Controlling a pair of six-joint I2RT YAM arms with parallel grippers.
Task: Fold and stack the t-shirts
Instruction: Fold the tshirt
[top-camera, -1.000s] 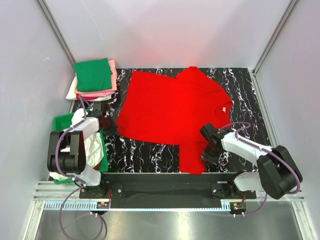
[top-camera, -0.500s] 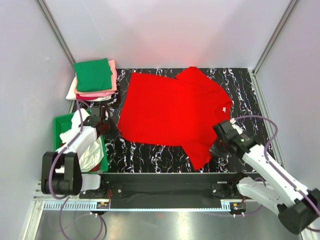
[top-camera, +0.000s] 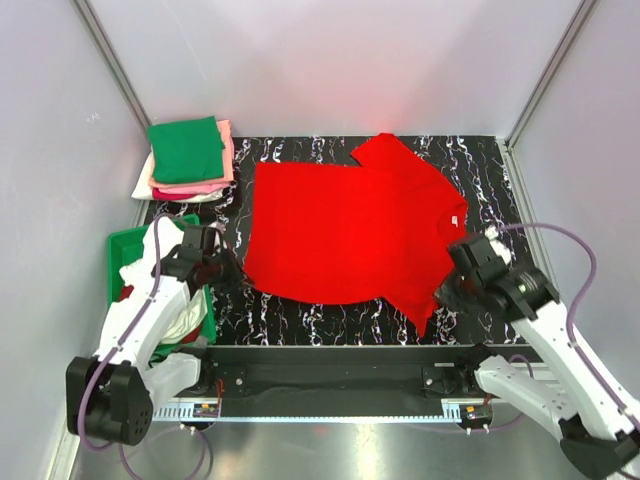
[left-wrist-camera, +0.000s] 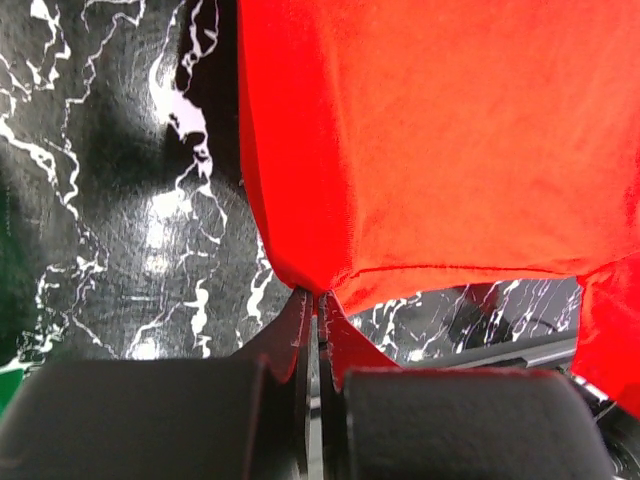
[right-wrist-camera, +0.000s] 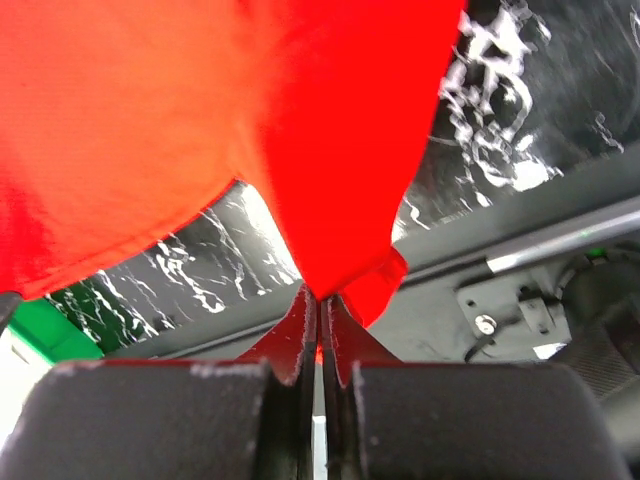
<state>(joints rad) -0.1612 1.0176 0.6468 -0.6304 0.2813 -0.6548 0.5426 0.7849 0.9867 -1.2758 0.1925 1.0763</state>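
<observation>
The bright red t-shirt (top-camera: 345, 230) is spread over the black marbled table (top-camera: 480, 165). My left gripper (top-camera: 232, 272) is shut on its near left corner, and the pinched red cloth (left-wrist-camera: 300, 250) shows at my left gripper's (left-wrist-camera: 316, 296) tips. My right gripper (top-camera: 447, 290) is shut on the near right part, where the red cloth (right-wrist-camera: 340, 170) hangs from my right gripper (right-wrist-camera: 318, 296) and is lifted off the table. A folded stack with the green tee (top-camera: 186, 148) on top of pink (top-camera: 222, 180) and white ones sits at the back left.
A green plastic bin (top-camera: 124, 246) holding white cloth (top-camera: 175, 290) stands at the near left, beside my left arm. The table's front rail (top-camera: 330, 355) runs below the shirt. White walls enclose the table on three sides.
Both grippers have pulled the red shirt's near corners up. The right gripper moved right, the left arm swung out, and the shirt's near edge is more curved.
</observation>
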